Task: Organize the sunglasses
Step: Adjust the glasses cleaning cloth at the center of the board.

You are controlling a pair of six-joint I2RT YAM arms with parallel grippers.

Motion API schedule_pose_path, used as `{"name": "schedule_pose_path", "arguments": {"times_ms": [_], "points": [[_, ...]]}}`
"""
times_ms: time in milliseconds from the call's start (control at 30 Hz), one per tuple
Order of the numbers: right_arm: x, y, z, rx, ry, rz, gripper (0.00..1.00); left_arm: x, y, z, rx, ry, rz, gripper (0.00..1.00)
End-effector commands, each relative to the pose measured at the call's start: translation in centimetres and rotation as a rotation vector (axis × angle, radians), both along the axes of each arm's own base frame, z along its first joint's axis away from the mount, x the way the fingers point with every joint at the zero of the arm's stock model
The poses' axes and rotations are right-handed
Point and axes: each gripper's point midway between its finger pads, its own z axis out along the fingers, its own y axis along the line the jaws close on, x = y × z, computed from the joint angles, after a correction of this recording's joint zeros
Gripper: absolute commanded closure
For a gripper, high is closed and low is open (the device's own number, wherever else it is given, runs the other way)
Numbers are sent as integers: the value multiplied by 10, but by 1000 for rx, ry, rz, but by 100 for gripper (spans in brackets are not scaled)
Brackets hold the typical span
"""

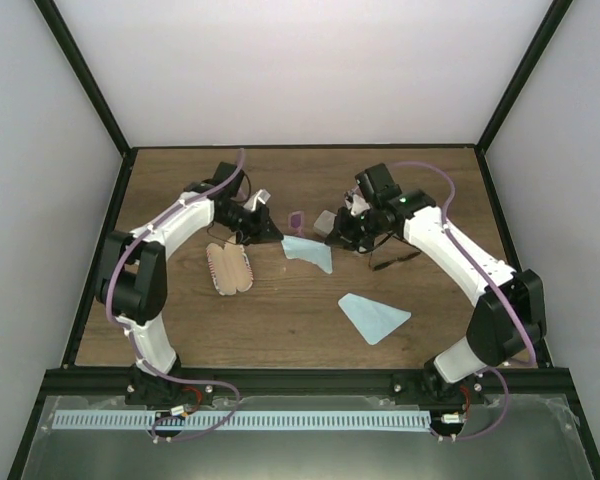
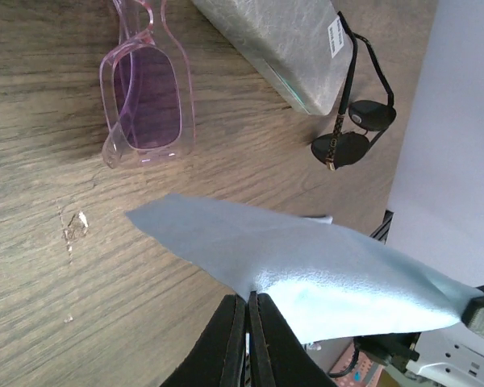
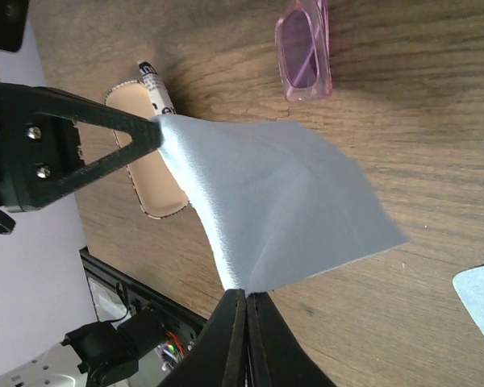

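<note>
left hand [image 2: 248, 300] and right hand [image 3: 246, 295] pinch one cloth [image 2: 323, 258] (lifted).

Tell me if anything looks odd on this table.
Yes. The left gripper and right gripper both pinch the same blue cloth, stretched between them, while the pink sunglasses lie untouched. The table has a small chipped mark.

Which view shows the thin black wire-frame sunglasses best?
Left wrist: both dark lenses and both arms of the thin black wire-frame sunglasses show. Top external gives only a faint outline; right wrist misses them.
</note>
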Motion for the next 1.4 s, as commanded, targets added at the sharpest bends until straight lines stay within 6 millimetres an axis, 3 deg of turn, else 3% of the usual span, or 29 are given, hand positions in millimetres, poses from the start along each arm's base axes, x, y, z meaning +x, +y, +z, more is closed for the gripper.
{"name": "schedule_pose_path", "arguments": {"times_ms": [0,233,500,700,800,967,1167,1367], "points": [[4,0,15,-11,-30,-15,99,1,-2,15,-15,-42,-13,96],[-16,0,14,6,-6,17,99,-21,0,10,-40,-11,-45,96],[-58,7,8,7,94,68,99,-57,11,-1,-30,62,-67,96],[-79,0,-22,-16,212,66,99,-82,16,-23,-31,161,-83,96],[-70,5,-40,-23,231,76,99,-72,16,-35,4,163,-94,96],[-32,5,-57,-66,184,58,99,-42,9,-51,31,155,-101,96],[2,-17,-73,-148,136,11,99,-9,-2,-61,29,130,-100,96],[20,-36,-81,-184,108,-22,99,4,-9,-72,15,145,-100,96]]}}
